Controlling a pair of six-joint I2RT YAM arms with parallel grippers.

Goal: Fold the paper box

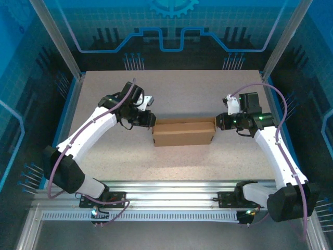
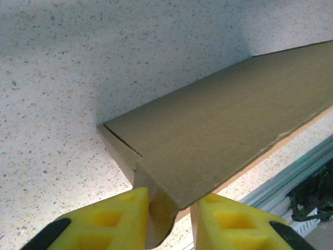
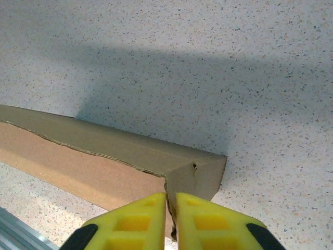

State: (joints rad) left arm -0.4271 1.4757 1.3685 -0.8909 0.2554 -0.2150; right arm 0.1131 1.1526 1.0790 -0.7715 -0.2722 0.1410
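The paper box [image 1: 183, 133] is a brown cardboard box standing open at the top in the middle of the table. My left gripper [image 1: 152, 121] is at its left end and my right gripper [image 1: 216, 123] at its right end. In the left wrist view, the yellow fingers [image 2: 109, 221] are around a rounded flap at the corner of the box [image 2: 223, 130], the left pad against it; the left gripper [image 2: 170, 219] is still closing on it. From the right wrist, the right gripper [image 3: 170, 219] is pinched on the thin edge of the end wall of the box [image 3: 104, 151].
The speckled table [image 1: 182, 91] has free room behind and in front of the box. An aluminium rail [image 1: 171, 190] runs along the near edge, seen also as the rail [image 2: 291, 177] near a bundle of black cables [image 2: 312, 200]. Blue enclosure walls stand around.
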